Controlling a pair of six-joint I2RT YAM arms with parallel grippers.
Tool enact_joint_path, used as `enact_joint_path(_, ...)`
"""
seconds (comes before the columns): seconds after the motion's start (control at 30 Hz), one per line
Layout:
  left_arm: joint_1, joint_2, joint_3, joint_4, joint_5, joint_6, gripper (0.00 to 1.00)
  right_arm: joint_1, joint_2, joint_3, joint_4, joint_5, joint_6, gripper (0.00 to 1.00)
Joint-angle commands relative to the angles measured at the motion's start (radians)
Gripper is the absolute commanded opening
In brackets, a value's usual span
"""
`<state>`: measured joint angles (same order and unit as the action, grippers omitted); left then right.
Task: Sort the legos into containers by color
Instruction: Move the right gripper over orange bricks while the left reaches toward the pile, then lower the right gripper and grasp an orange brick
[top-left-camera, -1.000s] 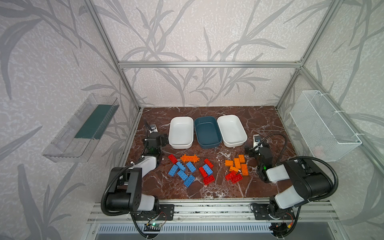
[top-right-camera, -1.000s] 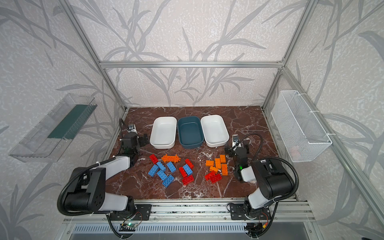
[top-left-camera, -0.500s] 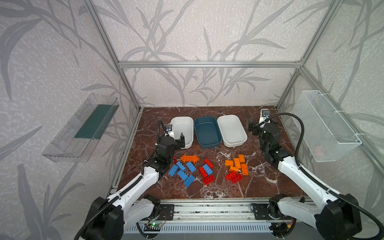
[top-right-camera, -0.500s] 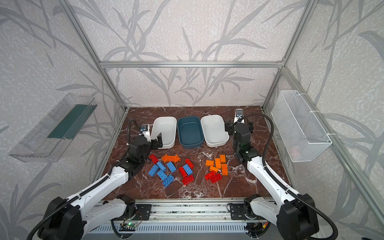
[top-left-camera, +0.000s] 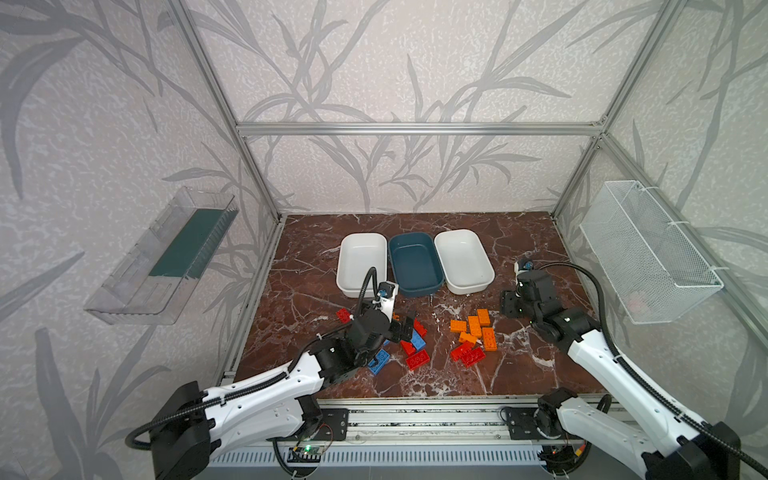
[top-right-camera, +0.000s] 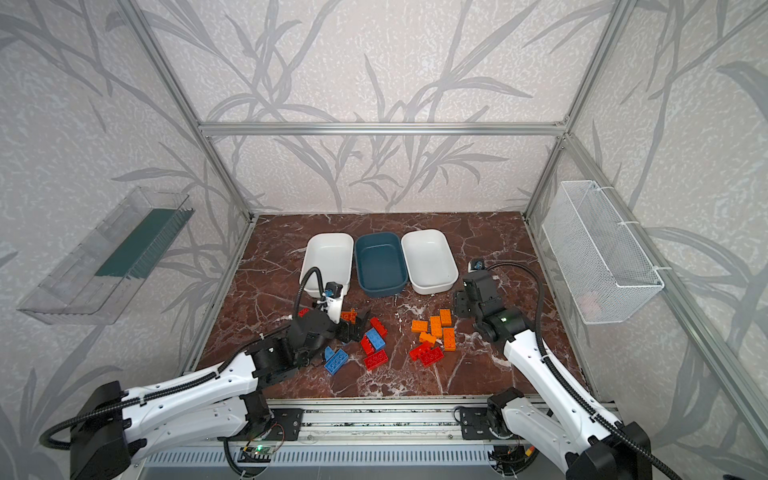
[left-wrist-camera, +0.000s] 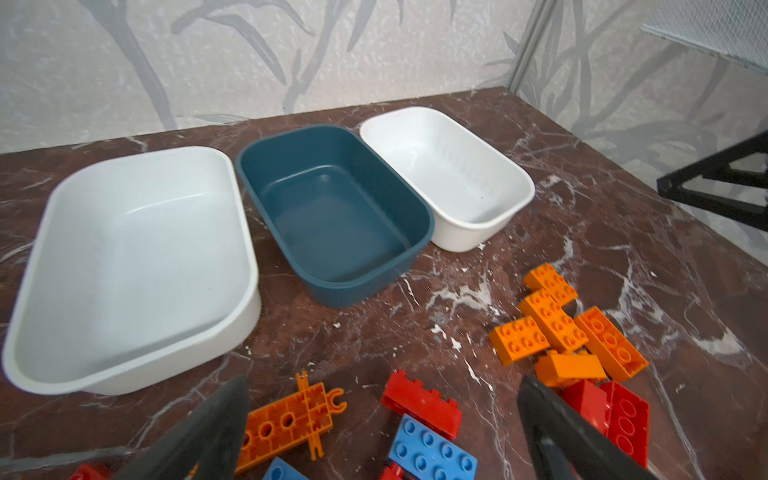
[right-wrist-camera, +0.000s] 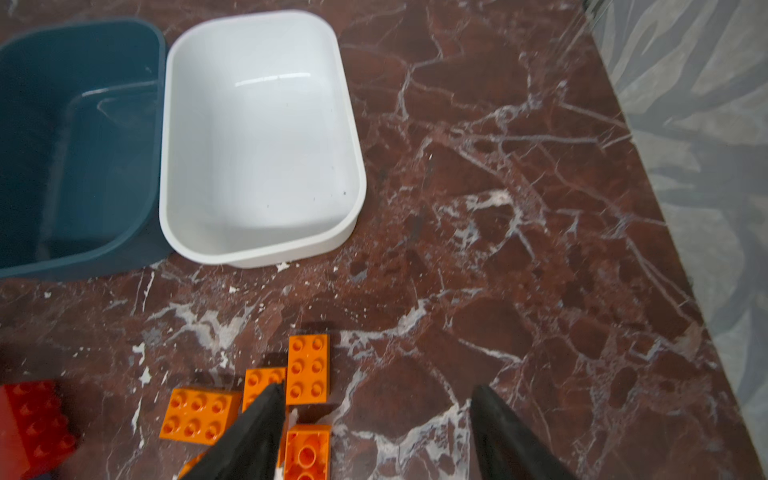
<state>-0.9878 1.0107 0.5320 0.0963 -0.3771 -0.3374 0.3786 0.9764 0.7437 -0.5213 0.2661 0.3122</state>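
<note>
A: Three tubs stood in a row at the back: a white tub (top-left-camera: 359, 262), a teal tub (top-left-camera: 413, 262) and a second white tub (top-left-camera: 463, 259). All were empty, so no brick was sorted yet.

B: Where did the legos lie?

A: All on the table (top-left-camera: 316, 291), in front of the tubs. Blue and red legos (top-left-camera: 415, 347) made the left heap, together with a long orange piece (left-wrist-camera: 291, 419). Orange legos (top-left-camera: 473, 328) made the right heap, with two red legos (top-left-camera: 467, 355) touching them.

B: And the pincers?

A: The left gripper (left-wrist-camera: 382, 388) hung high over the left heap, its jaws wide apart and holding nothing. I think it stood so wide in order to take a brick across. The right gripper (right-wrist-camera: 379, 390) was just beside the orange heap, jaws apart, also without a brick. Each arm was at the heap on its own side, I suppose so that the arms need not cross.
</note>
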Motion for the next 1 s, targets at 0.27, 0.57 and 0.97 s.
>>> enact_joint_path(0.27, -0.078, 0.056, 0.025, -0.039, -0.078, -0.054, 0.99, 0.010, 0.172, -0.072, 0.033, -0.222, 0.092, 0.61)
enact_joint_path(0.57, -0.078, -0.050, -0.009, -0.080, -0.099, -0.051, 0.99, 0.011, 0.290, -0.053, 0.073, -0.225, 0.094, 0.59)
enact_joint_path(0.97, -0.078, -0.107, -0.027, -0.121, -0.143, -0.043, 0.99, 0.012, 0.485, 0.046, 0.042, -0.202, 0.085, 0.55)
